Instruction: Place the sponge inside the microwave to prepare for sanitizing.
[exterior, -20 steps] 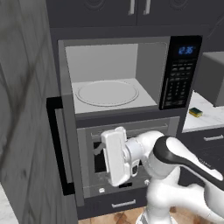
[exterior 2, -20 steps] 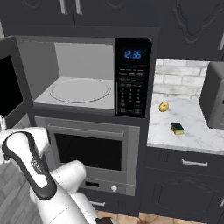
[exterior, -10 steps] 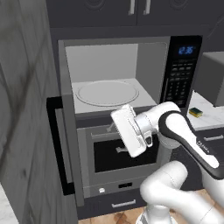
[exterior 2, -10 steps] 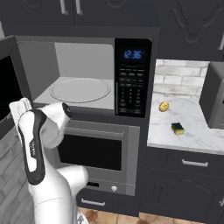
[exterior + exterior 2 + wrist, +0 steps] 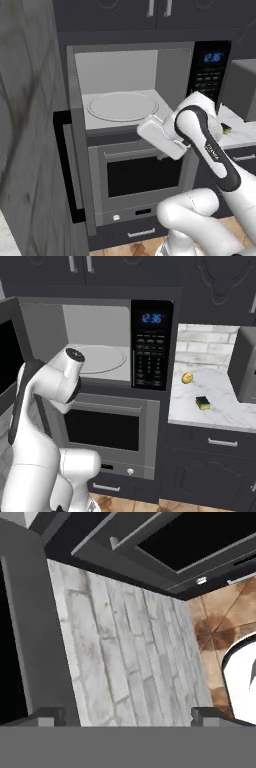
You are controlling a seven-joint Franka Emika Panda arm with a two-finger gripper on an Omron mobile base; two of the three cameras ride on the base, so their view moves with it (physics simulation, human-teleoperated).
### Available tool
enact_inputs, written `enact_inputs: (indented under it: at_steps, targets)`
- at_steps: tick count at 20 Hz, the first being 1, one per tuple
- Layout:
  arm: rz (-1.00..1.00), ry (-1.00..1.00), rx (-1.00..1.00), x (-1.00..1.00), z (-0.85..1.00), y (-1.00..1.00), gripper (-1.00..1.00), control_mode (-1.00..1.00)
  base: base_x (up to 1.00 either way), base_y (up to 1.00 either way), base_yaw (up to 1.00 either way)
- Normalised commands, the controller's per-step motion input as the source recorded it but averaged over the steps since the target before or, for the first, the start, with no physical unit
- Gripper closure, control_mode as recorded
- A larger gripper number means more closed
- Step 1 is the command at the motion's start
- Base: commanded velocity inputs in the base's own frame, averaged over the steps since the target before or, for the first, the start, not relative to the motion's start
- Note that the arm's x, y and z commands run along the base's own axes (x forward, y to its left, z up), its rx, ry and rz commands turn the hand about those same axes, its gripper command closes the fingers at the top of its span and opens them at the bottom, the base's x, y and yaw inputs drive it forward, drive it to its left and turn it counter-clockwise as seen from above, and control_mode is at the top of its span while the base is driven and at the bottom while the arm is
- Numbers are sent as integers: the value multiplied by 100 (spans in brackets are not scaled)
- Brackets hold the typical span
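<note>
The sponge (image 5: 203, 403), a small yellow block with a dark green layer, lies on the marble counter (image 5: 225, 415) right of the microwave (image 5: 152, 351); its corner peeks out behind my arm (image 5: 226, 128). The microwave (image 5: 120, 80) stands open, showing its pale interior and a bare round turntable (image 5: 122, 106). My gripper (image 5: 151, 131) hangs in front of the microwave's lower edge, above the oven, far left of the sponge. In the hand view its fingertips (image 5: 47, 714) stand wide apart with nothing between them, so the gripper (image 5: 127, 717) is open.
The microwave door (image 5: 75, 160) is swung out to the left. A grey oven (image 5: 107, 428) sits below the microwave. A small yellow-orange lump (image 5: 187, 377) lies on the counter behind the sponge, and a grey appliance (image 5: 245, 371) stands at the right. A stone wall (image 5: 25, 125) flanks the left.
My arm has risen from low in front of the oven to the microwave's lower edge, and the hand has swung up and rightward. The sponge has not moved.
</note>
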Motion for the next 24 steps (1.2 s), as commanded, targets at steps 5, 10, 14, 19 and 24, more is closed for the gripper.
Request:
enact_inputs:
  at_steps: [5,10,14,19,24]
  targets:
    - [18,-43,-54,-38,-16,-24,-100,-100,0,0,0]
    - [16,-18,-46,-5,-17,-39,-100,-100,0,0,0]
    - [0,7,-43,7,0,-61,-100,-100,0,0,0]
    - [1,6,-23,0,-47,-41,-100,-100,0,0,0]
    - [0,0,-2,0,-3,-5,-100,-100,0,0,0]
